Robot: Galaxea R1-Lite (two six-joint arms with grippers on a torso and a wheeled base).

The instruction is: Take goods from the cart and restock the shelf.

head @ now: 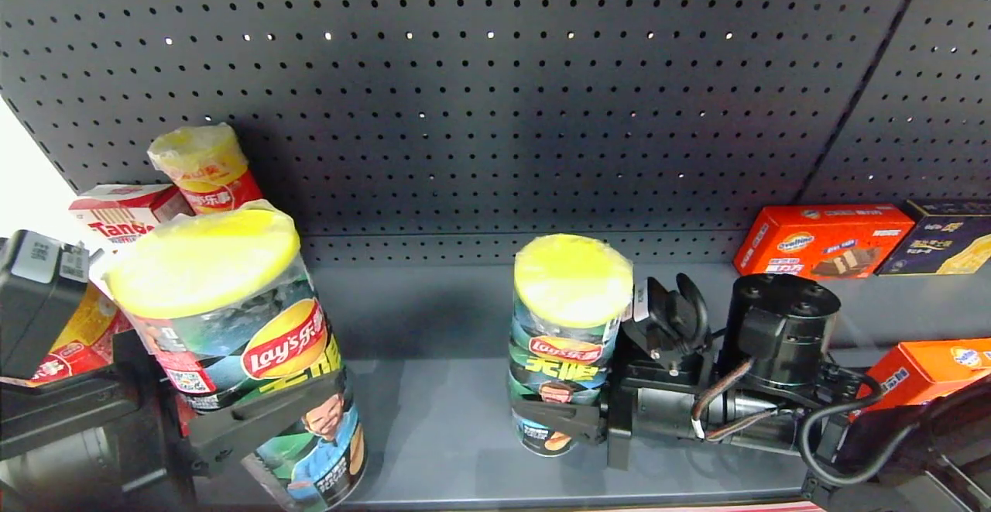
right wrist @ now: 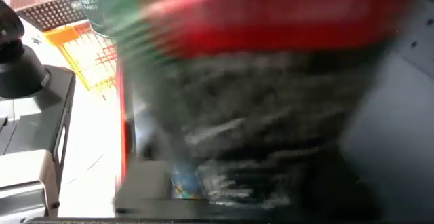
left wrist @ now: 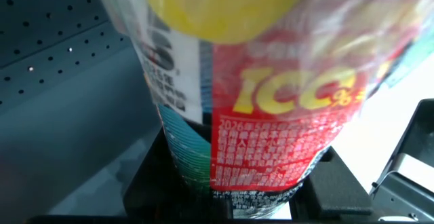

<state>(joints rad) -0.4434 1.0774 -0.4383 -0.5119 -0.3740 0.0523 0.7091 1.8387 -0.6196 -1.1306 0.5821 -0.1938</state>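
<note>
The right pincer (head: 561, 400) is releasing a chip can (head: 570, 326) that looks set on the shelf (head: 433, 388); the left pincer (head: 255, 415) grips a second can (head: 224, 318), tilted, near the front; that one is not let go yet.

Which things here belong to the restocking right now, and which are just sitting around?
Job: large yellow-lidded cylindrical chip can held in left gripper; second yellow-lidded chip can being released by right gripper; grey metal shelf.
Just there: red yellow-lidded can and red-white cardboard box, back left; orange carton and dark blue carton, back right; orange box, front right.
</note>
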